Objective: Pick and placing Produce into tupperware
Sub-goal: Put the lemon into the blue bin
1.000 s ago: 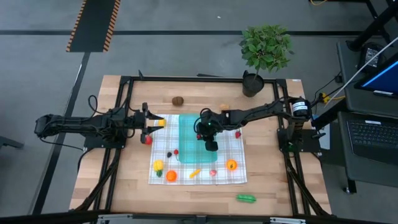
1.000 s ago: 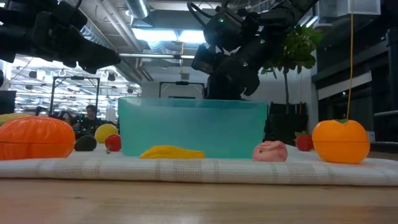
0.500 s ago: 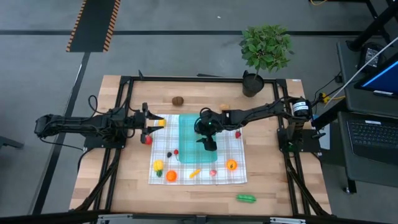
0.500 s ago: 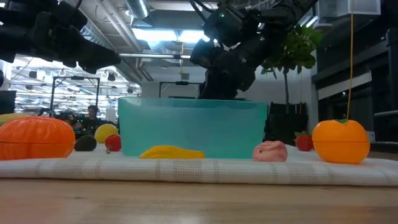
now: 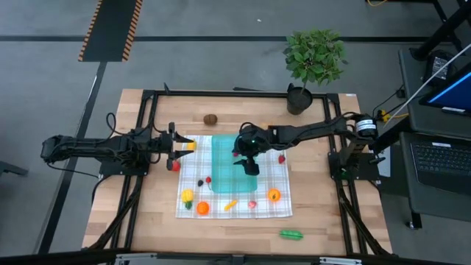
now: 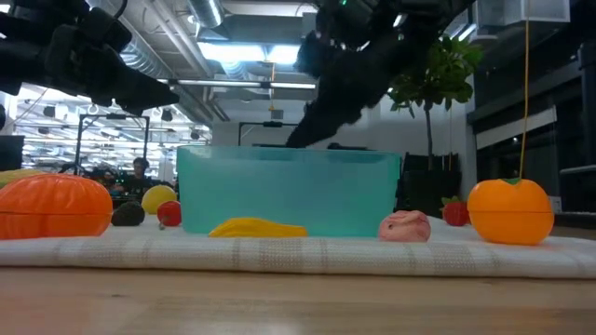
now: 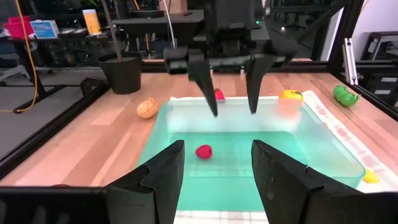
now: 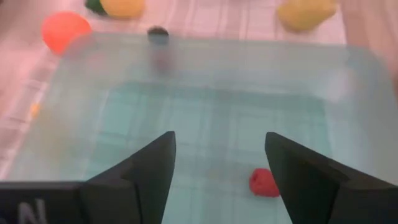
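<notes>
The teal tupperware [image 5: 223,166] rests on the checked cloth. One red piece [image 7: 203,151] lies on its floor, also seen in the right wrist view as the red piece [image 8: 264,182]. My right gripper [image 5: 250,168] hangs open above the container, fingers pointing down and holding nothing; the left wrist view shows this right gripper [image 7: 231,111] above the far rim. My left gripper [image 5: 179,151] waits open at the cloth's left edge, facing the container. Other produce lies on the cloth: an orange piece [image 5: 274,195], a pink piece [image 5: 252,204], a yellow piece [image 5: 187,196].
A green piece [image 5: 291,235] lies on the bare wood near the table's near edge. Two brown pieces [image 5: 211,118] lie toward the far edge, and a potted plant [image 5: 313,59] stands at the far right corner. A red piece [image 5: 175,166] sits beside the left gripper.
My right gripper has risen from just behind the container's wall to about level with its rim, staying over the container. The left arm has kept still.
</notes>
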You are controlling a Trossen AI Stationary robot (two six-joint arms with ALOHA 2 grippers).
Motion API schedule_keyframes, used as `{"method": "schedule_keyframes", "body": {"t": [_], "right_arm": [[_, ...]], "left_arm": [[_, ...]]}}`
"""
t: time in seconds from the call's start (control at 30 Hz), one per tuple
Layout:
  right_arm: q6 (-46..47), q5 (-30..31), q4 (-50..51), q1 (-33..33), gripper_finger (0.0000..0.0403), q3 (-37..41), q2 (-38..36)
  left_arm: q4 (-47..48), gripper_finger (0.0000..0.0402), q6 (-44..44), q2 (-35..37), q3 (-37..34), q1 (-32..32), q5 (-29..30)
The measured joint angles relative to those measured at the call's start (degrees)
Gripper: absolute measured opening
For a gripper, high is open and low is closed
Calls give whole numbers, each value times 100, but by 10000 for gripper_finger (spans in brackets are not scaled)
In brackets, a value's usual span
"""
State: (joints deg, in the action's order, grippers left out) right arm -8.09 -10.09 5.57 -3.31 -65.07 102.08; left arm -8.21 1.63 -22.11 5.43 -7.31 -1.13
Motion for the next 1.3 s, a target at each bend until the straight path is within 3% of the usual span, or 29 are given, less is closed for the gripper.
{"method": "schedule_keyframes", "body": {"t": [0.13, 0.3, 0.6, 0.93, 1.3], "right_arm": [[-123, -51, -324, 0, 249, 176, -139], [-16, -150, -1300, -15, 249, 945, -591], [25, -160, -2792, -63, 249, 2538, -2063], [42, -140, -3686, -393, 249, 4039, -3558], [206, -83, -4089, -748, 249, 4930, -3961]], "left_arm": [[2, 179, -208, 0, 0, -1, 0], [7, 179, -411, 0, 0, -2, 0], [4, 179, -407, 0, 0, -4, 56], [3, 179, -407, 0, 0, -7, 63], [2, 179, -404, 0, 0, -7, 63]]}}
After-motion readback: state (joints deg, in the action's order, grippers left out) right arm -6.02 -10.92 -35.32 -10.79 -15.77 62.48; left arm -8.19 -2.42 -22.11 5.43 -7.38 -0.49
